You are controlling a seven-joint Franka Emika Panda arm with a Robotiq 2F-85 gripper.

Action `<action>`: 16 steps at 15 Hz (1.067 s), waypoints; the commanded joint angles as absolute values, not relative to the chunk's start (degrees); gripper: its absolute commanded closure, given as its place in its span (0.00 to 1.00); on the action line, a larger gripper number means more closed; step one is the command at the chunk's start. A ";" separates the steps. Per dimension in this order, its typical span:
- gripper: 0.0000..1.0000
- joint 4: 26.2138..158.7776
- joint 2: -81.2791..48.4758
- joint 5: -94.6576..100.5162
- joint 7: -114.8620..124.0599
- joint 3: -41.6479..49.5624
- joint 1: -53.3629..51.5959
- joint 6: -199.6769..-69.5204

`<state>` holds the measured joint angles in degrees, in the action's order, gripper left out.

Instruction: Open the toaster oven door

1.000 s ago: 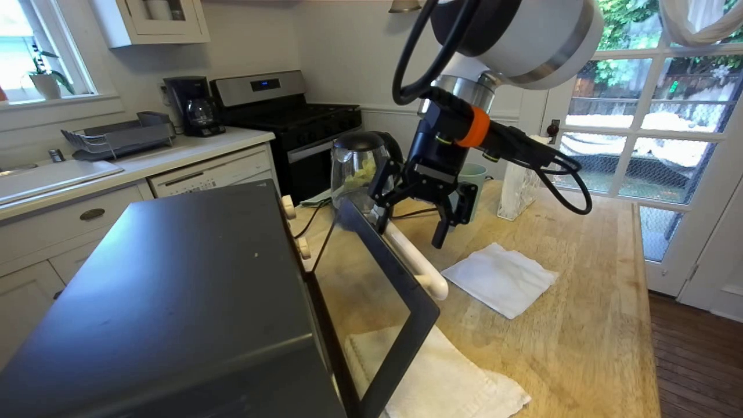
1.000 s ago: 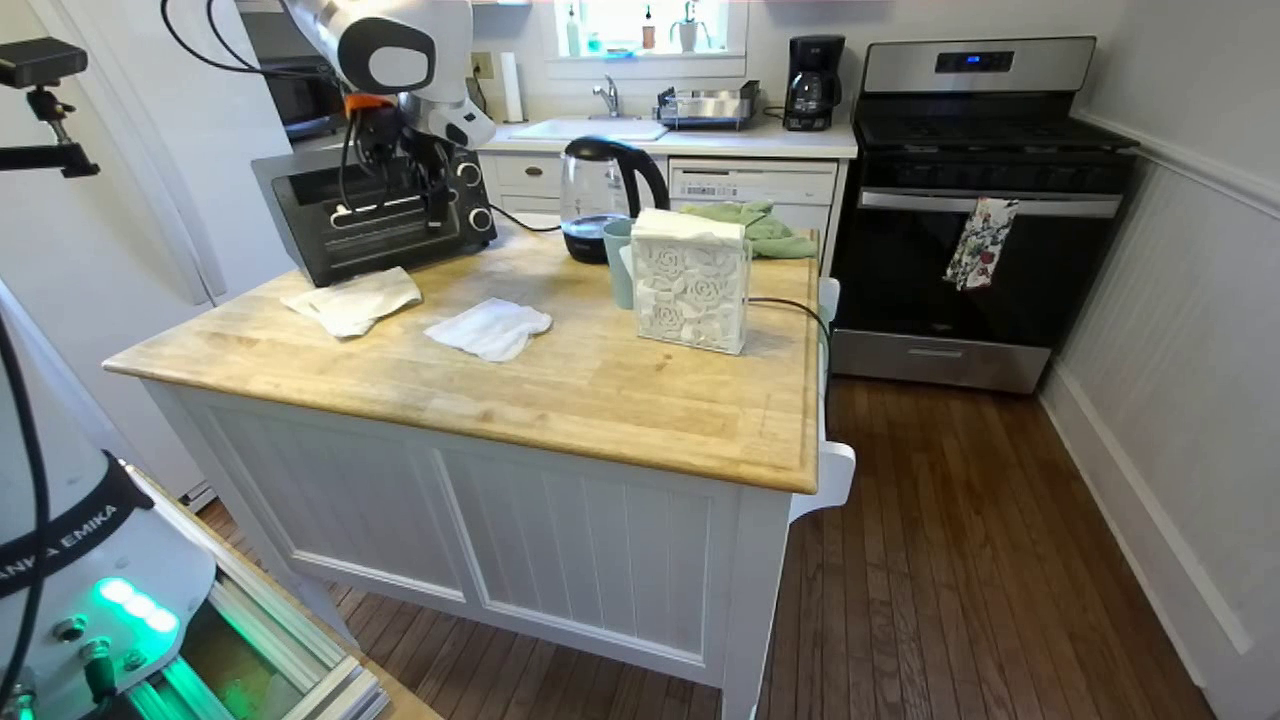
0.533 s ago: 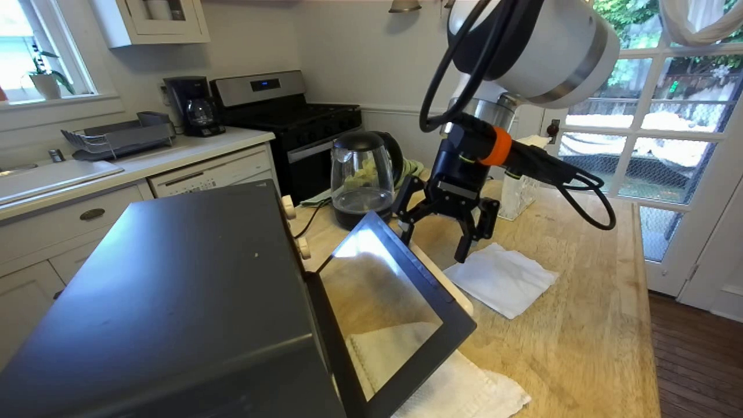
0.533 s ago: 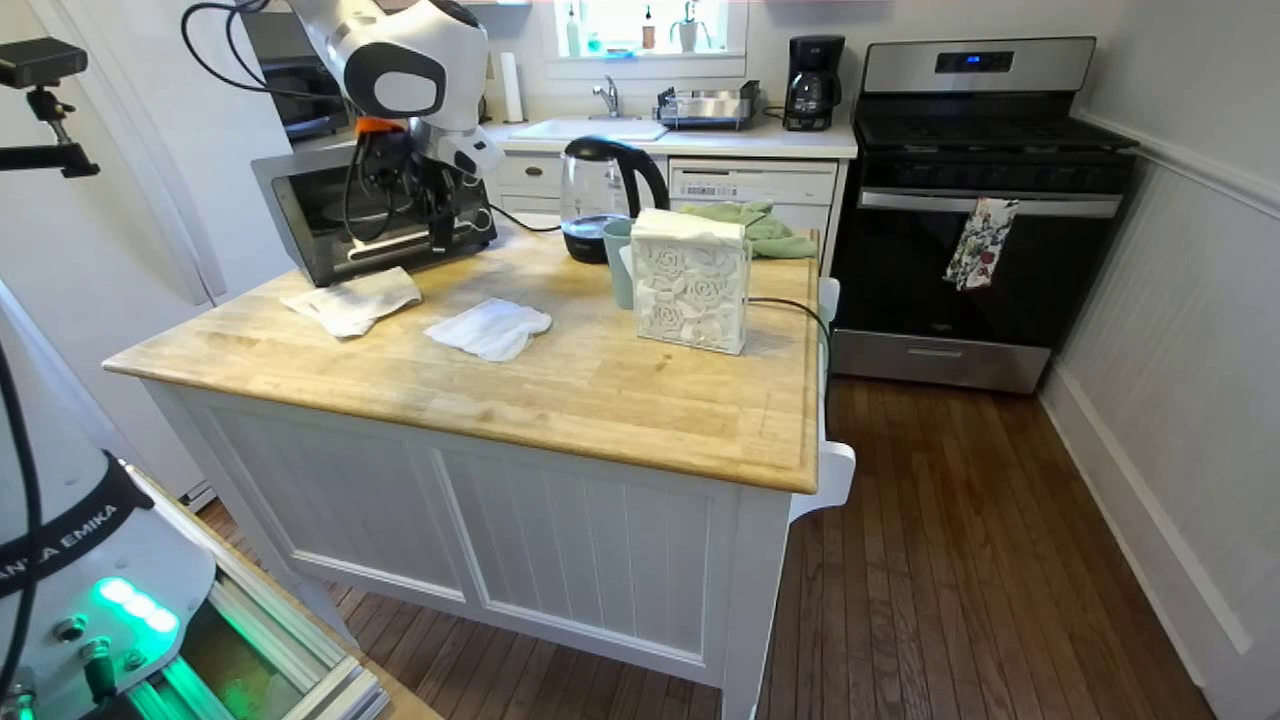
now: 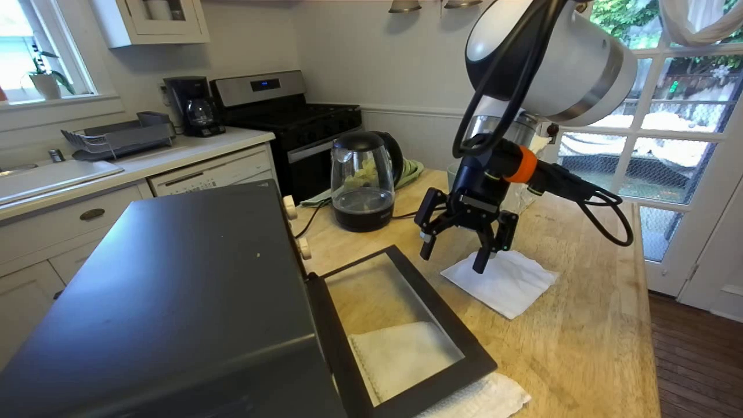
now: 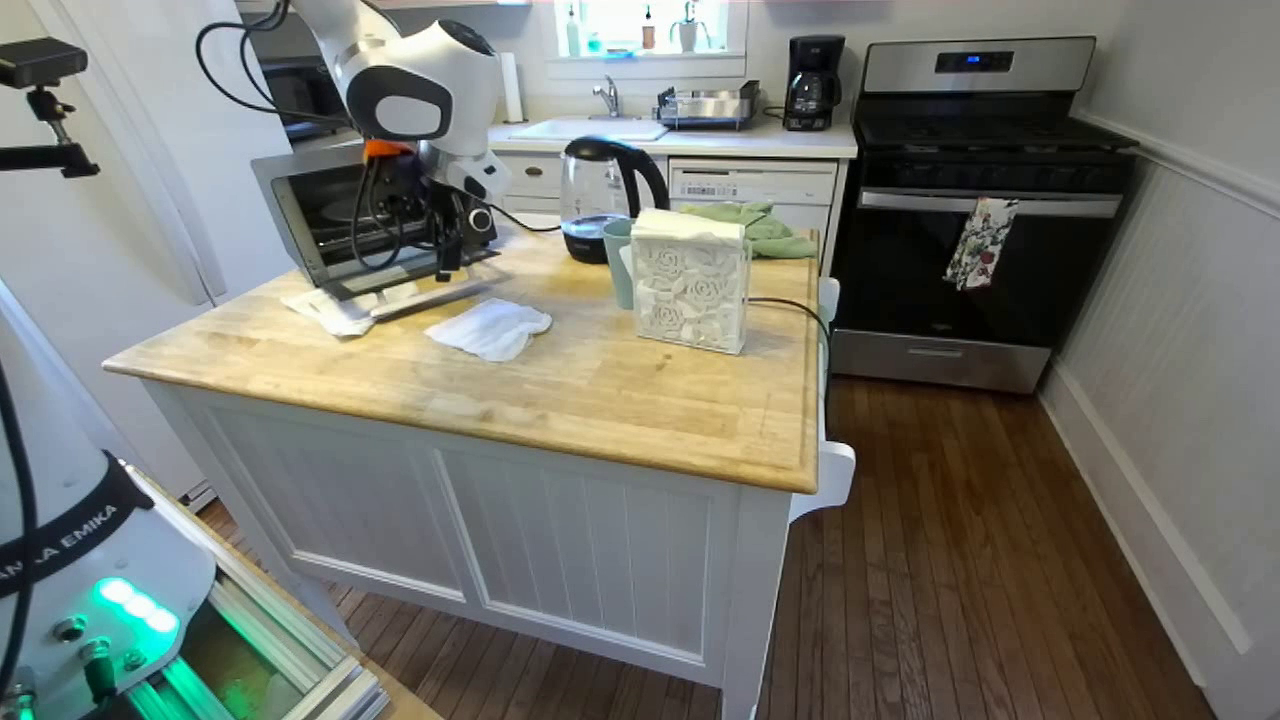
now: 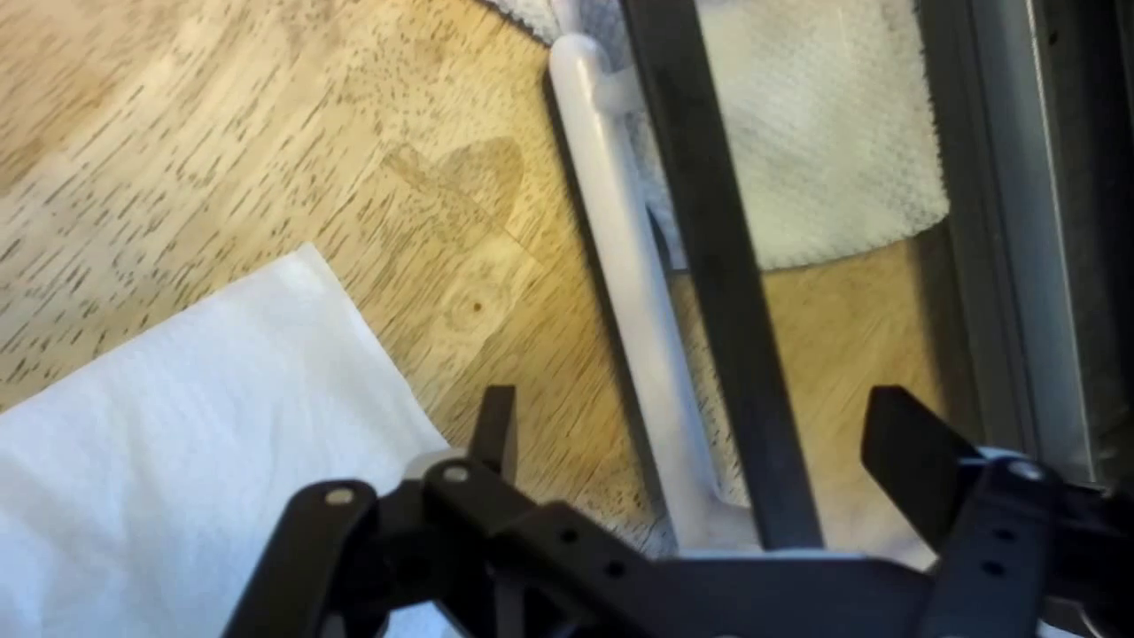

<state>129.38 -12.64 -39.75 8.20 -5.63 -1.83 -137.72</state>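
Note:
The toaster oven (image 5: pixel 191 278) is a large dark grey box on the wooden island, also in an exterior view (image 6: pixel 287 225). Its door (image 5: pixel 446 310) is swung down and out, lying nearly flat above the table, with a white cloth visible through the glass. In the wrist view the door's dark frame (image 7: pixel 728 266) runs beside its pale bar handle (image 7: pixel 631 257). My gripper (image 5: pixel 453 257) is open and empty, above and just beyond the door's outer edge, apart from it. In the wrist view the open fingers (image 7: pixel 695 425) appear on either side of the handle and frame.
A glass kettle (image 5: pixel 363 188) stands behind the door with a black cord. A white napkin (image 5: pixel 505 284) lies below the gripper. A white cloth (image 5: pixel 484 397) lies under the door. A white napkin holder (image 6: pixel 690 285) and a green cup (image 6: pixel 618 262) stand farther along the island.
The door has swung down from steeply tilted to nearly flat. My gripper has moved outward and down, away from the oven, and is now clear of the handle.

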 commanded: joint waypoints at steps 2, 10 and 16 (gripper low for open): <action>0.00 131.30 -12.31 -41.72 5.01 -5.11 -1.41 -139.58; 0.00 132.33 -0.64 -30.49 13.28 -4.45 -3.45 -137.51; 0.00 130.36 9.09 -27.05 11.68 -4.05 -2.94 -136.44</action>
<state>130.18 4.48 -28.76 12.40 -5.02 -2.87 -137.80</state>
